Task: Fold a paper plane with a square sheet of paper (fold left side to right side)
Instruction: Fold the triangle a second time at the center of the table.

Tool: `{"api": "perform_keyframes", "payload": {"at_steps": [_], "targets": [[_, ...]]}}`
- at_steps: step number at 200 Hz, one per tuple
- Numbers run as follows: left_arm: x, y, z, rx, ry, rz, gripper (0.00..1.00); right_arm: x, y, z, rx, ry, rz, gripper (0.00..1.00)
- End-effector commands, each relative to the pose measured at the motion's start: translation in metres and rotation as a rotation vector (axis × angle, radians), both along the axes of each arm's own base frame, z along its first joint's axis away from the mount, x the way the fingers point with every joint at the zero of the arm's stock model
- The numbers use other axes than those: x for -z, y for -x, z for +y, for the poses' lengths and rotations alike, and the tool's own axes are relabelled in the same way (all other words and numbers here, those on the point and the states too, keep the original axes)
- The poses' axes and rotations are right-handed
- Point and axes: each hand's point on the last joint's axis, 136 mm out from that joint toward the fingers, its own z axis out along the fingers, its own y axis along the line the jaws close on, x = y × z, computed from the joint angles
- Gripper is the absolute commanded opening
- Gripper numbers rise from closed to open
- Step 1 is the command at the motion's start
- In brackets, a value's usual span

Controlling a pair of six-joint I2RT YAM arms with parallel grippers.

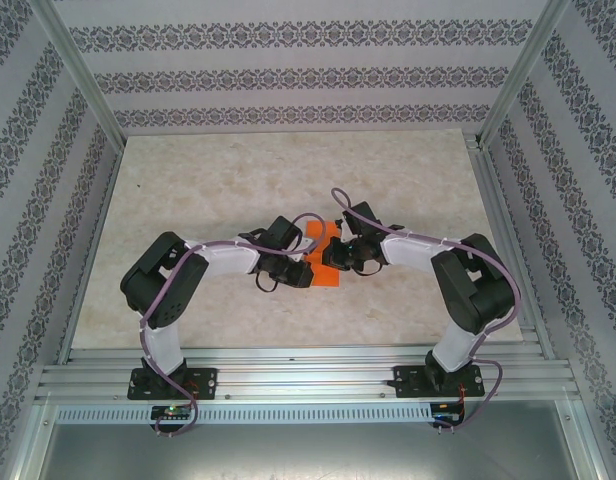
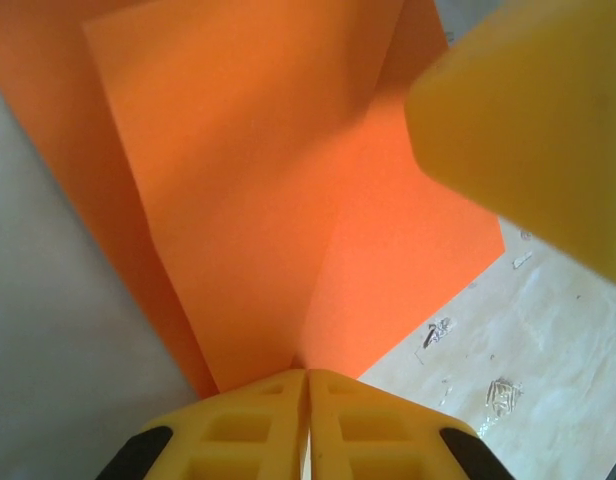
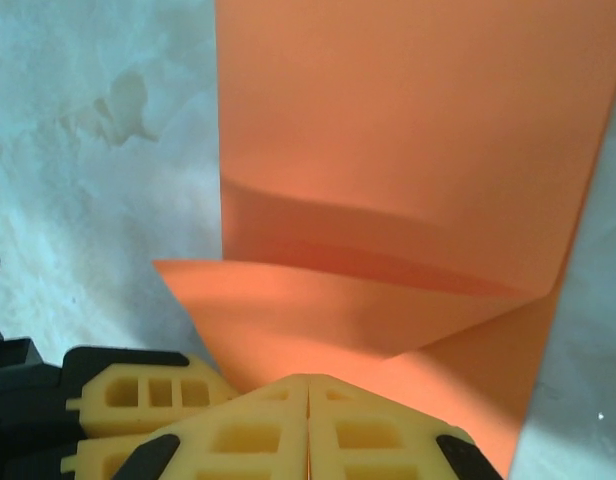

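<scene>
The square sheet of paper (image 1: 324, 256) is bright orange and partly folded, lying mid-table between both arms. In the left wrist view the sheet (image 2: 258, 190) rises in two creased panels that meet at my left gripper (image 2: 308, 378), whose yellow fingers are shut on its edge. The right gripper's yellow finger (image 2: 533, 130) looms at the upper right there. In the right wrist view the paper (image 3: 408, 150) shows a folded flap, and my right gripper (image 3: 308, 383) is shut on its near edge. The left gripper's fingers (image 3: 138, 395) sit close beside it at the lower left.
The beige marbled tabletop (image 1: 238, 180) stretches behind and to both sides of the arms. Patterned walls and aluminium posts (image 1: 83, 70) enclose the table. Small scraps of debris (image 2: 500, 395) lie on the surface near the paper.
</scene>
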Motion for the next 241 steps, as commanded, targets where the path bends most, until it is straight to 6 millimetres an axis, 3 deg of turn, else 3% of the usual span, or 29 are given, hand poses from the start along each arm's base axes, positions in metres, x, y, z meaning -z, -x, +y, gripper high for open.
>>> {"api": "perform_keyframes", "payload": {"at_steps": [1, 62, 137, 187, 241], "targets": [[0.039, 0.016, 0.028, -0.032, -0.136, 0.068, 0.11, 0.0, 0.011, 0.013, -0.063, -0.027, 0.032, 0.07], [0.042, 0.017, 0.026, -0.024, -0.145, 0.07, 0.11, 0.011, 0.012, 0.036, -0.086, -0.069, 0.071, 0.07], [0.046, 0.019, 0.03, -0.023, -0.165, 0.071, 0.11, 0.012, 0.004, 0.042, -0.064, -0.092, 0.068, 0.07], [0.046, 0.019, 0.03, -0.021, -0.169, 0.07, 0.11, 0.028, 0.007, 0.03, -0.06, -0.006, 0.088, 0.07], [0.054, 0.025, 0.037, -0.024, -0.196, 0.083, 0.11, 0.052, -0.001, -0.009, -0.029, 0.196, 0.078, 0.07]]}}
